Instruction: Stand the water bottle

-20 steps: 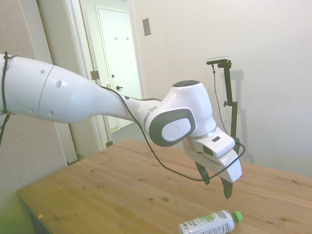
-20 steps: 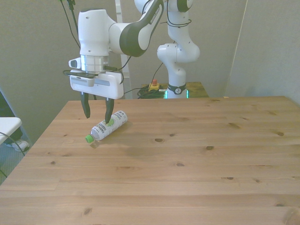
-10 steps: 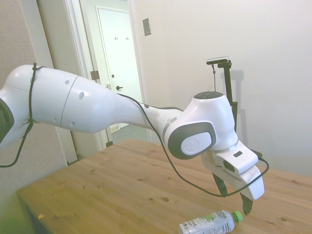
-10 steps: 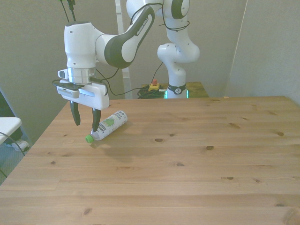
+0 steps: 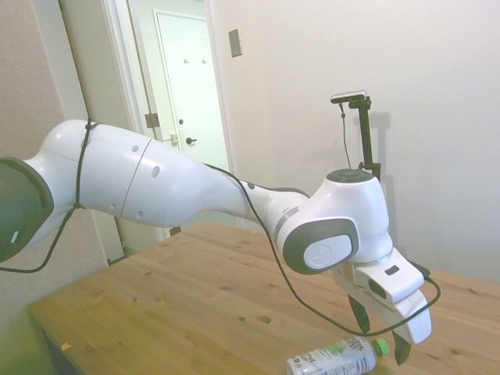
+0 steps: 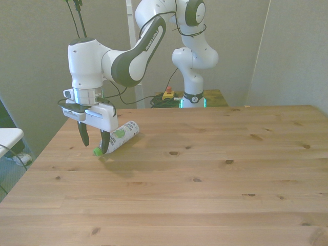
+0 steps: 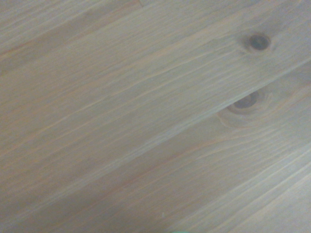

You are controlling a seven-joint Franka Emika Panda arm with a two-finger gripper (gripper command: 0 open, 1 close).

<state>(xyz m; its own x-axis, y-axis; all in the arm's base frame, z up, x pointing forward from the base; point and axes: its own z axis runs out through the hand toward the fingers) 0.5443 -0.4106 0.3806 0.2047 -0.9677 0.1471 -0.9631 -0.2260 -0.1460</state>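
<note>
The gripper (image 6: pixel 94 143) hangs low over the table's corner at the front view's left, its two dark fingers (image 6: pixel 84 137) pointing down and standing apart with nothing between them. In the front view one finger comes down in front of the neck end of the water bottle (image 6: pixel 120 136), the other stands clear toward the table's left edge, and the green cap (image 6: pixel 97 151) shows just below and between their tips — whether either finger touches the bottle cannot be told. From the side view the gripper (image 5: pixel 381 337) is seen with its fingers reaching to about the height of the bottle's cap end.

The water bottle (image 5: pixel 337 358) lies on its side on the wooden table (image 6: pixel 215 169), its cap (image 5: pixel 380 345) toward the near left and its base angled away toward the far side, white label with green print facing up.

The wrist view shows only blurred wooden boards (image 7: pixel 146 121) with two dark knots — no bottle can be made out there.

Behind the gripper the white arm (image 6: pixel 123 56) bends up and back over the table's far edge.
</note>
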